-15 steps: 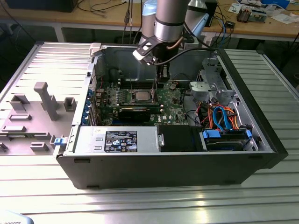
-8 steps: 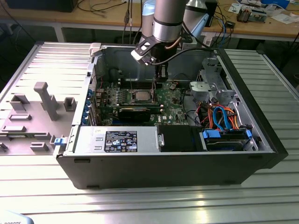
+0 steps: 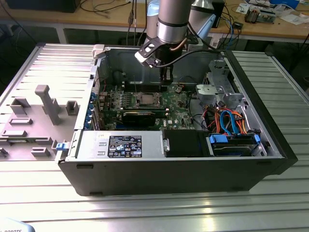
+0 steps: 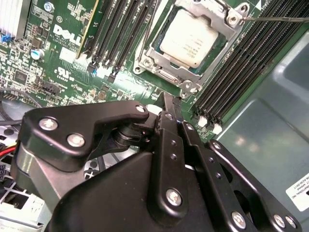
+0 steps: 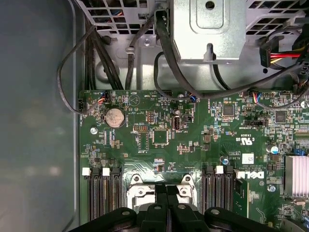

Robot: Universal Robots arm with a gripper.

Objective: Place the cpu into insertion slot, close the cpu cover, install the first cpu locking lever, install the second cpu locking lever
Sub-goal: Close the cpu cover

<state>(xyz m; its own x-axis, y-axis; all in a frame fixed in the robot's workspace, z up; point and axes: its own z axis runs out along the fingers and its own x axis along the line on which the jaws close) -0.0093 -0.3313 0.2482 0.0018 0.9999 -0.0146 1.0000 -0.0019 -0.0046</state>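
Observation:
The cpu (image 4: 189, 38) lies flat in the insertion slot (image 3: 146, 99) of the green motherboard (image 4: 63, 48). The silvery cpu cover (image 4: 153, 50) lies down around it, with the chip's top showing through the window. A thin locking lever rod (image 4: 275, 19) runs out from the socket's corner across the black memory slots. My gripper (image 4: 170, 99) hangs just above the board, a short way off the socket's edge, fingers together with nothing between them. In the first wrist view the gripper (image 5: 167, 188) covers the middle of the insertion slot (image 5: 140, 192).
The board sits deep in an open computer case (image 3: 270, 125) on a ribbed metal table. Black memory slots (image 4: 120, 34) flank the socket. A metal drive cage (image 3: 219, 84), bundled cables (image 3: 227, 118) and a power supply box (image 3: 120, 145) crowd the case.

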